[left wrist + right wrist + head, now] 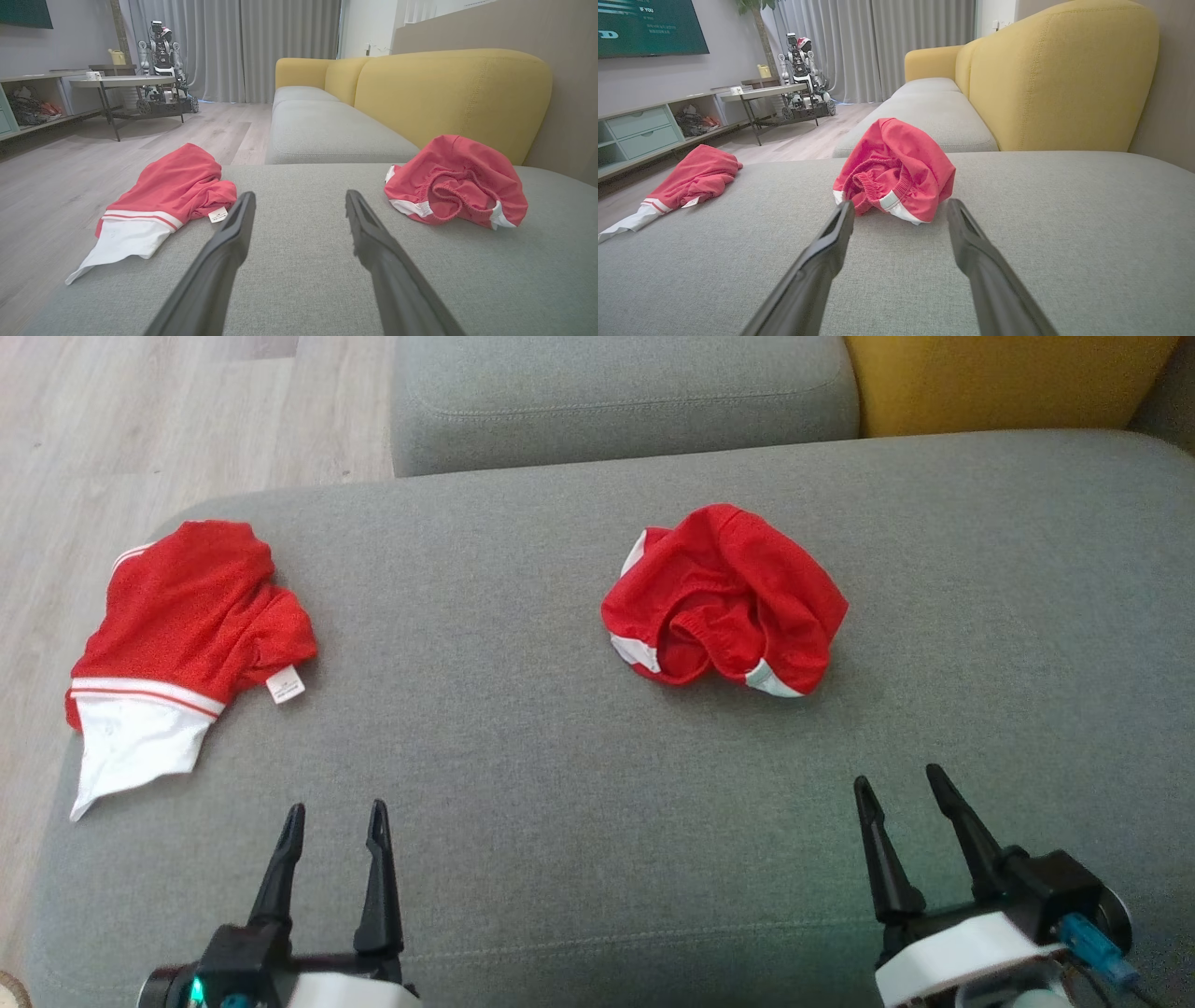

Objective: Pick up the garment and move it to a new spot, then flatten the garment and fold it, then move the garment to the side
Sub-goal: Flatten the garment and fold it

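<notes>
The garment (726, 602), red with white trim and an elastic waistband, lies crumpled in a heap on the grey sofa seat (523, 756), right of centre. The left wrist view has it at the right (460, 179), and in the right wrist view it sits just beyond my fingertips (896, 172). My left gripper (336, 807) (300, 196) is open low on the left, well short of the heap. On the right, my right gripper (897, 777) (901, 205) is also open, a short way in front of the garment and holding nothing.
A second red and white garment (187, 635) (163, 200) lies at the seat's left edge, partly hanging over it. Another grey cushion (621, 397) and a yellow backrest (999, 378) lie beyond. Wooden floor (112, 439) is to the left, with a table and another robot (161, 60) far off.
</notes>
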